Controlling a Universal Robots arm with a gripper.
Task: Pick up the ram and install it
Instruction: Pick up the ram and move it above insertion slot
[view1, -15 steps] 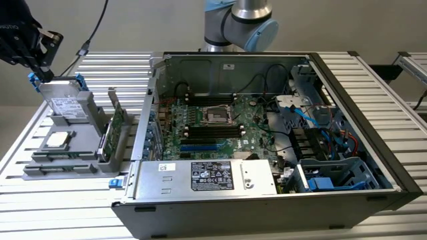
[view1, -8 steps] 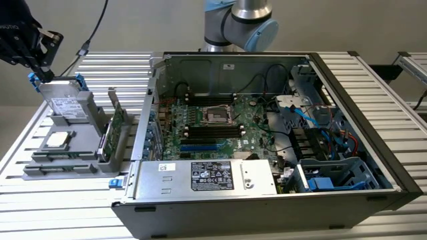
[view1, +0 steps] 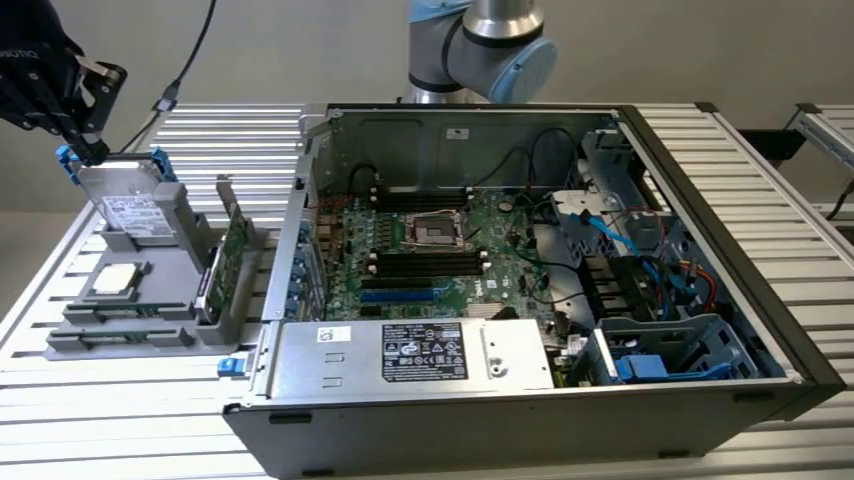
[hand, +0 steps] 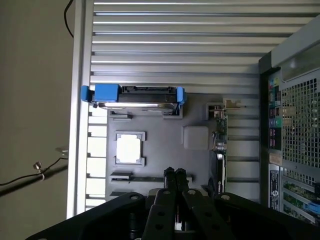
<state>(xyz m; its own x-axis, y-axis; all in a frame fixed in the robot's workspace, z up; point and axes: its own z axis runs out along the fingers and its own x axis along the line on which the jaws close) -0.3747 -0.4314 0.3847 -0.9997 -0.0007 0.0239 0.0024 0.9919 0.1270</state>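
Note:
The ram (view1: 123, 312) looks like a thin green strip standing on edge in a slot of the grey fixture (view1: 160, 335), in front of the CPU (view1: 114, 280). In the wrist view a thin dark strip (hand: 131, 176) lies in that slot, and I cannot tell if it is the ram. My black gripper (view1: 91, 150) hangs high at the exterior view's far left, above the silver hard drive with blue clips (view1: 131, 205). Its fingers (hand: 170, 176) are pressed together with nothing between them.
A broader green expansion card (view1: 235, 250) stands upright at the fixture's right side. The open computer case (view1: 787, 330) fills the exterior view's right, with the motherboard (view1: 414, 250) and its dark memory slots (view1: 427, 263) exposed. A cable (view1: 187, 70) runs behind the gripper.

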